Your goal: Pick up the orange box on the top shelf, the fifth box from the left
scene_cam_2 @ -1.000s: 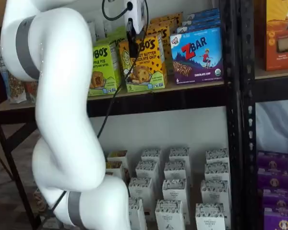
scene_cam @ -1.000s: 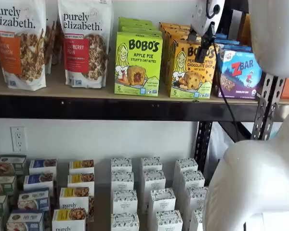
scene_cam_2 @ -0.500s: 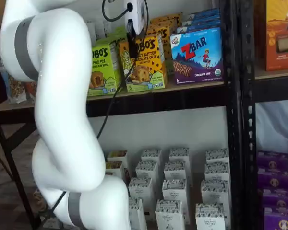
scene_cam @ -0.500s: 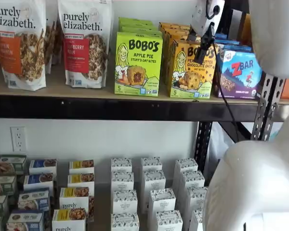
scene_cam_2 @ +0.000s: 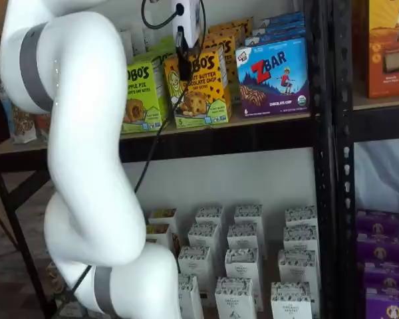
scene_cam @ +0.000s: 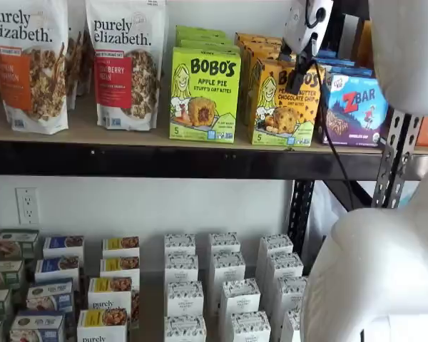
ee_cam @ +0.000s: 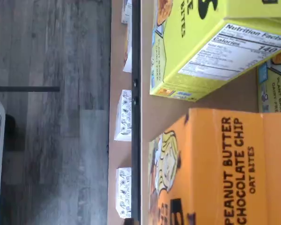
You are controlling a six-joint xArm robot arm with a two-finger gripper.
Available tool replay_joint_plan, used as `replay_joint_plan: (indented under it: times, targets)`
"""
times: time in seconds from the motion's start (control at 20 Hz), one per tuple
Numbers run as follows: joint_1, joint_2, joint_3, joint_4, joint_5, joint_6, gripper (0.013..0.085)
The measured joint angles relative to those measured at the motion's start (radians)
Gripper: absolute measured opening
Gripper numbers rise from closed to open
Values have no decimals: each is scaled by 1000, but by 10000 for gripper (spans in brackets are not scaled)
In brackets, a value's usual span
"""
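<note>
The orange box, a Bobo's peanut butter chocolate chip carton, stands upright at the front of the top shelf, with more orange cartons behind it. My gripper hangs at the carton's upper front, white body above, black finger over its face. Only one finger shows side-on, so no gap can be judged, nor whether it grips the carton. In the wrist view the orange box fills the near part, close under the camera.
A green Bobo's Apple Pie carton stands on one side of the orange box and a blue ZBar box on the other. Granola bags stand further left. Small white boxes fill the lower level. A black upright stands right.
The black finger has shifted slightly inward against the orange box's upper front. The box and the arm stay nearly where they were.
</note>
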Motion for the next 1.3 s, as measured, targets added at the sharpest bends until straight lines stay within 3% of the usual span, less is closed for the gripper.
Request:
replay_joint_plan:
  times: [0.25,1.15,1.3]
  targets:
    - [1,-4,8,5,-9,1,490]
    - [-2,0,4,0,-7,-3,490]
    - [-4,-5,10,4,-16,-4,410]
